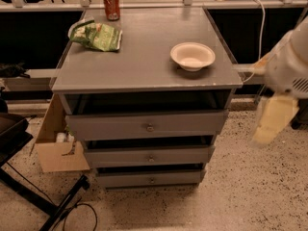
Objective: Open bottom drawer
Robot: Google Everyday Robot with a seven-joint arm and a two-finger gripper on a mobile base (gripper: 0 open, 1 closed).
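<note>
The grey cabinet (144, 66) has three drawers stacked under its top. The bottom drawer (125, 180) is the lowest and smallest front, with a small round metal knob (152, 180). It sits slightly out from the cabinet, with a dark gap above it. My gripper (275, 120) hangs off the white arm (288, 66) at the right, higher than the cabinet top. It is well to the right of the cabinet, above the bottom drawer, and touches nothing.
On the cabinet top are a white bowl (192, 56), a green chip bag (98, 35) and a red can (111, 4). An open cardboard box (57, 148) stands on the floor at the left. Black stand legs and a cable (53, 203) lie front left.
</note>
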